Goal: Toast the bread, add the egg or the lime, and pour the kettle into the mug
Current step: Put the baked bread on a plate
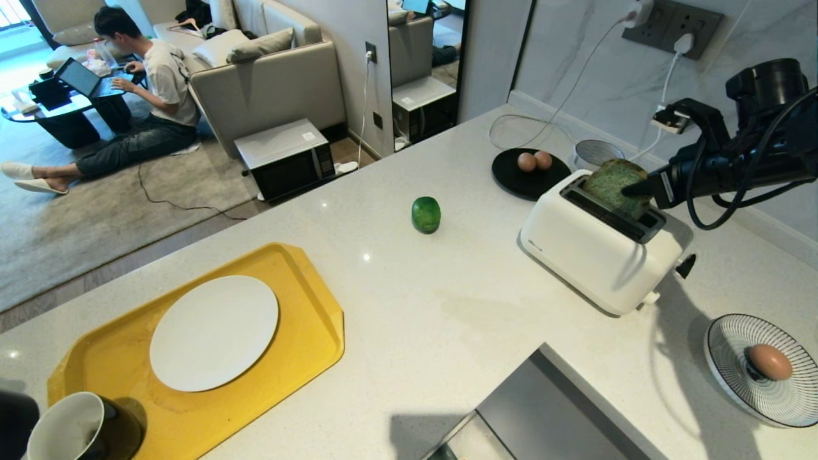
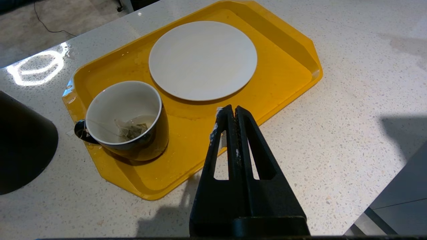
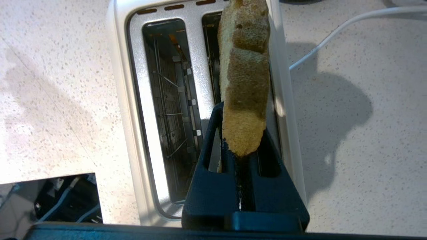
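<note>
The pale green bread [image 1: 612, 184] [image 3: 245, 76] stands upright in the far slot of the white toaster [image 1: 588, 255] [image 3: 133, 100], its upper half sticking out. My right gripper [image 1: 639, 190] [image 3: 243, 133] is shut on the slice's near edge. A green lime [image 1: 425, 214] lies mid-counter. One egg [image 1: 769, 361] rests on a striped plate at the right. The mug [image 1: 70, 428] [image 2: 123, 116], with a tea bag inside, sits on the yellow tray [image 1: 307, 281] [image 2: 293, 50]. The black kettle [image 2: 23, 143] stands beside the tray. My left gripper [image 2: 233, 111] hovers shut and empty over the tray's edge.
A white plate [image 1: 214, 332] [image 2: 202, 60] lies on the tray. Two more eggs sit on a black plate [image 1: 511, 182] behind the toaster, next to a mesh bowl [image 1: 597, 153]. Cords run to wall sockets [image 1: 671, 25]. A person [image 1: 153, 83] sits on the floor beyond the counter.
</note>
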Robot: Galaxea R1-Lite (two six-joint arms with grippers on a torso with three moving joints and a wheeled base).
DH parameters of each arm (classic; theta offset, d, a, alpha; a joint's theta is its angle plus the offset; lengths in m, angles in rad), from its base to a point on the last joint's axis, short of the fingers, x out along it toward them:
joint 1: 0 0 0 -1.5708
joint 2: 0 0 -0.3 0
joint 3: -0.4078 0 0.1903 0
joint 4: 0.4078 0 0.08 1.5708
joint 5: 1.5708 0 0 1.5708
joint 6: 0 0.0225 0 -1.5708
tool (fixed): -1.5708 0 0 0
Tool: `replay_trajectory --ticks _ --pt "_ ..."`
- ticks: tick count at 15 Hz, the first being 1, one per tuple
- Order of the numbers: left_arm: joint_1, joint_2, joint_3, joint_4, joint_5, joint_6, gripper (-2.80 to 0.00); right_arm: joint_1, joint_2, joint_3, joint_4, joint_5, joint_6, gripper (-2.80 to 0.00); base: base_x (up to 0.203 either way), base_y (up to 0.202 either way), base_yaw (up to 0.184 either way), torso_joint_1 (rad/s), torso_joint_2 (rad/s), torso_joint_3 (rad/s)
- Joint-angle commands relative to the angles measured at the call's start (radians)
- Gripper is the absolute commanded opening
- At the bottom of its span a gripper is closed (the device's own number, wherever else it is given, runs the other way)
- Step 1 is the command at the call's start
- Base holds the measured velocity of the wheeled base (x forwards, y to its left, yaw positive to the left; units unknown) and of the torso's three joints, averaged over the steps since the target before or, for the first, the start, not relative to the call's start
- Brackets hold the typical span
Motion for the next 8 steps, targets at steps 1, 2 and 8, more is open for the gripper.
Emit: replay_trajectory --ticks 1,2,8 --pt "0.001 -0.001 0.002 0.0 0.0 0.0 -2.8 0.002 -0.036 0.011 0.003 0.006 -0.001 -2.8 0.0 0.0 0.0 0.0 0.0 0.0" --pt "-0.001 -0.001 0.002 0.0 0.001 0.0 -2.8 0.002 -0.053 0.016 0.003 0.008 0.001 -2.8 0.0 0.0 0.0 0.0 0.0 0.0" --pt "0.001 -0.001 0.002 0.0 0.001 0.0 -2.8 -0.002 -0.255 0.071 0.003 0.004 0.011 -2.8 0.0 0.0 0.0 0.0 0.0 0.0"
